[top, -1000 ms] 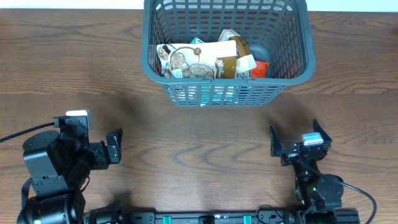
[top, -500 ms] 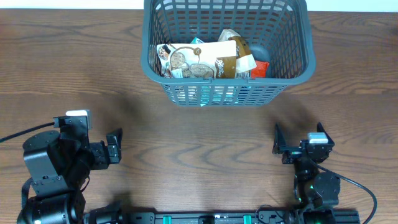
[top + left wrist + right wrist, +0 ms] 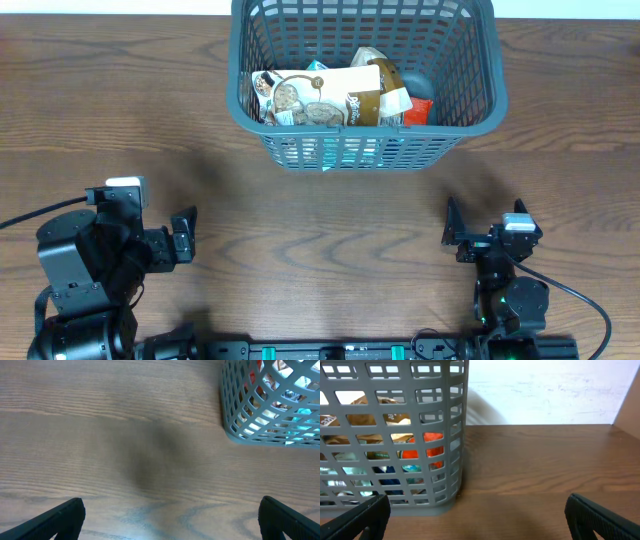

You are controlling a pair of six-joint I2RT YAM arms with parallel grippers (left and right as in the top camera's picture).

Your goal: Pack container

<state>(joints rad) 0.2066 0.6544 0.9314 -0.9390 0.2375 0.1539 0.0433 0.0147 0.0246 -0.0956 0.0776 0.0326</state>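
Observation:
The grey-blue lattice container [image 3: 470, 70] stands at the back middle of the wooden table. Several snack packs [image 3: 330, 97] lie inside it, white, brown and red ones on top. The container's corner shows in the left wrist view [image 3: 235, 420], and its side wall fills the left of the right wrist view [image 3: 445, 425] with packs visible through the slots. My left gripper [image 3: 183, 237] is open and empty near the front left. My right gripper [image 3: 483, 232] is open and empty near the front right. Both are well clear of the container.
Bare wood table [image 3: 320, 220] lies between the grippers and the container. A white wall [image 3: 545, 390] stands behind the table's far edge. No loose packs show on the table.
My right gripper has drawn back a little toward the front edge and to the right. The left arm and the container have not moved.

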